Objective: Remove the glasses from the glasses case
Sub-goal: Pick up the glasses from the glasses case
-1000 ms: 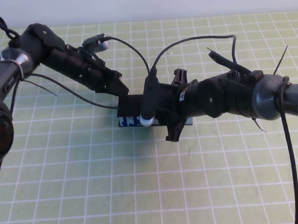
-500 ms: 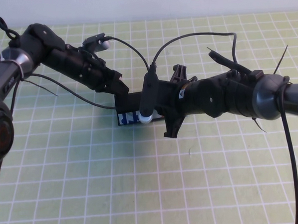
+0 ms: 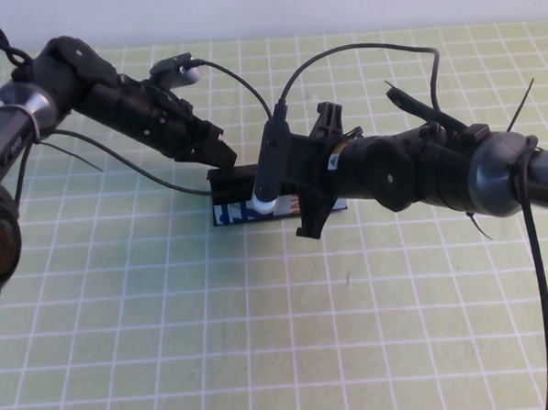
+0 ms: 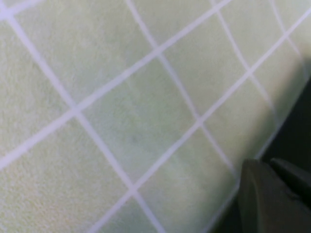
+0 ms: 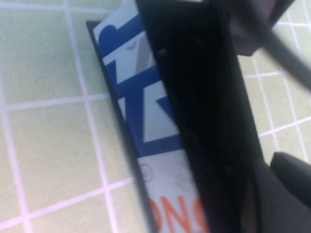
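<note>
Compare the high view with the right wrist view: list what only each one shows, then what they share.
Only the high view shows both arms: the left gripper at the far left end of the glasses case, and the right gripper at the case's back edge, near its middle.

Only the right wrist view shows the case's side strip up close: light blue with dark blue shapes and orange lettering, under the black lid.

Both show the case on the green grid mat. Neither shows the glasses.

- The glasses case [image 3: 235,193]: flat black box, light blue side strip with dark blue and orange print, lying upper centre of the high view, seemingly closed.
</note>
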Action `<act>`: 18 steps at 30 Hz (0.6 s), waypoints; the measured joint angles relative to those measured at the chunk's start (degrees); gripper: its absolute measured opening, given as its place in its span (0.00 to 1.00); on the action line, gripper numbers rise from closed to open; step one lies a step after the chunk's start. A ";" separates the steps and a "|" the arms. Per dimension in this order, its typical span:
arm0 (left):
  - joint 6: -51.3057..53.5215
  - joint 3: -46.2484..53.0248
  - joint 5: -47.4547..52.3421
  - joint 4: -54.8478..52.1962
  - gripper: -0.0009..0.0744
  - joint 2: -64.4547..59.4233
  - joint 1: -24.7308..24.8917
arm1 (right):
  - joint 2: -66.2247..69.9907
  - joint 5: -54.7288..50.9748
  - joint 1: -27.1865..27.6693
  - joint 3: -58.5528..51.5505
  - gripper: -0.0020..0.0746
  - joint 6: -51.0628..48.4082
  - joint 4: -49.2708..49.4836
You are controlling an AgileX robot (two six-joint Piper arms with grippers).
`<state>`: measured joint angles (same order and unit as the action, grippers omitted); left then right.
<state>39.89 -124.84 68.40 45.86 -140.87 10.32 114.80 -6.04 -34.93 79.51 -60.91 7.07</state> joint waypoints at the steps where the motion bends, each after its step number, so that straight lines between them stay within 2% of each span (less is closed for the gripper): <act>1: 0.13 0.00 0.11 0.00 0.01 0.54 0.00 | 0.00 0.16 0.00 0.15 0.04 0.01 0.00; 5: 0.51 0.10 1.00 -0.40 0.01 4.83 -0.26 | 0.00 0.50 0.00 1.13 0.03 0.01 0.00; 13: 0.94 2.08 1.48 -4.16 0.01 18.87 -4.39 | 0.00 0.78 0.00 1.53 0.02 0.01 0.11; 16: 4.73 8.92 1.48 -2.03 0.01 25.71 -4.20 | 0.00 1.06 0.00 1.53 0.02 0.01 0.11; 18: 9.32 17.37 1.48 0.75 0.01 28.81 -3.99 | 0.11 1.19 0.00 1.53 0.02 0.11 0.30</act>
<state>49.21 -107.47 69.88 46.61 -112.06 6.33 114.91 -4.85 -34.93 81.04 -60.80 7.37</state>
